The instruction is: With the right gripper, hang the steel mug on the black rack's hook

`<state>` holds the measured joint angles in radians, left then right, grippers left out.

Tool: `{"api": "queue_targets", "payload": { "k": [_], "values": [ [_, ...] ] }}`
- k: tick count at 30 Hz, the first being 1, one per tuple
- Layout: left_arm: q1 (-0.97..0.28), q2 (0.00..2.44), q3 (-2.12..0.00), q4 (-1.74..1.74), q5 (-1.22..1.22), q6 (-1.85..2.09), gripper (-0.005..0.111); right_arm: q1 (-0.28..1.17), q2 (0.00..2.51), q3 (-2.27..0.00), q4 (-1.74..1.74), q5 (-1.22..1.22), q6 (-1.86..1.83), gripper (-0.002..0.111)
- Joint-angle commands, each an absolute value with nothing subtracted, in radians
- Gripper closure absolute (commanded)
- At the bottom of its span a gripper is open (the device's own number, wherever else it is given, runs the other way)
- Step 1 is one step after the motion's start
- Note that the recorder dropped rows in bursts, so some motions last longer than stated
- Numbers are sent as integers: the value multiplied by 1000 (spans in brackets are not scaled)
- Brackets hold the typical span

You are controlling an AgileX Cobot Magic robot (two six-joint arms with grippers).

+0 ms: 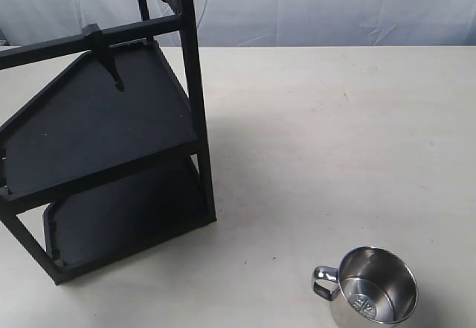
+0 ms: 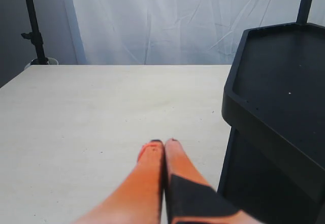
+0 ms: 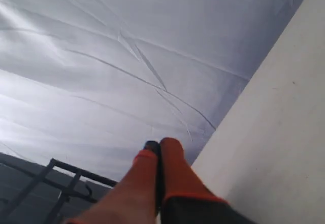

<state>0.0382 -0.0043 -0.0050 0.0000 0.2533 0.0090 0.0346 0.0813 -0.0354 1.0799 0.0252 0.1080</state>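
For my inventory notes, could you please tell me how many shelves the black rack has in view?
2: the upper shelf sits just below the hook, and the lower shelf lies beneath it near the table. Higher shelves could be cropped out.

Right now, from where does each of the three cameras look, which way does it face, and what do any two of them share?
Exterior view: high above, looking down on the table, the black rack, its hook and the steel mug; no arm shows.
Left wrist view: low over the table, facing the curtain; the closed left gripper shows.
Right wrist view: tilted up at the curtain; the closed, empty right gripper shows.
Shared: exterior and left wrist views both show the rack and table.
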Motion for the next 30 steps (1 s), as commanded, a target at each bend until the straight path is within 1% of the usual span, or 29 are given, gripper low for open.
{"api": "queue_targets", "payload": {
  "k": [1, 5, 8, 10, 12, 14, 16, 18, 26, 30],
  "values": [
    [38, 0, 0, -7, 239, 7, 107, 30, 268, -180, 888, 143, 99, 109],
    [38, 0, 0, -7, 239, 7, 107, 30, 521, -392, 575, 327, 99, 109],
    [38, 0, 0, -7, 239, 7, 107, 30, 748, -622, 343, 615, 107, 109],
    [38, 0, 0, -7, 239, 7, 107, 30, 889, -773, 221, 855, 106, 109],
    [38, 0, 0, -7, 239, 7, 107, 30, 993, -886, 150, 1076, 107, 109],
    [38, 0, 0, -7, 239, 7, 107, 30, 1074, -958, 126, 1221, 107, 109],
    [38, 0, 0, -7, 239, 7, 107, 30, 1131, -983, 123, 1221, 107, 109],
    [38, 0, 0, -7, 239, 7, 107, 30, 1152, -957, 168, 1221, 105, 109],
    [38, 0, 0, -7, 239, 7, 107, 82, 1157, -735, 282, 1221, 66, 109],
    [38, 0, 0, -7, 239, 7, 107, 84, 1157, -680, 450, 1196, -130, 109]
  ]
}}
